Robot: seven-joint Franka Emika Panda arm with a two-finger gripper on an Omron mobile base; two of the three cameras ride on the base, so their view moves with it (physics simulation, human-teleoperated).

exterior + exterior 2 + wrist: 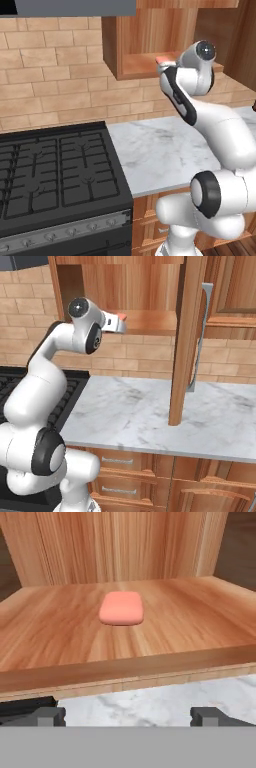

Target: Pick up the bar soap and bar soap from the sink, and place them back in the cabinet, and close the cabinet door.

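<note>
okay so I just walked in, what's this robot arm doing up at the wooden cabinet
The white arm is reaching up to the open wall cabinet. A pink bar of soap lies on the cabinet's floor, apart from the gripper, whose fingers stand wide apart with nothing between them, just outside the cabinet's front edge. The cabinet door is swung open over the marble counter, so it is not yet closed. A black stove sits to the left.

A kitchen: black gas stove [55,175], marble counter [150,411], brick backsplash [50,85], wooden cabinet [145,286].
</note>
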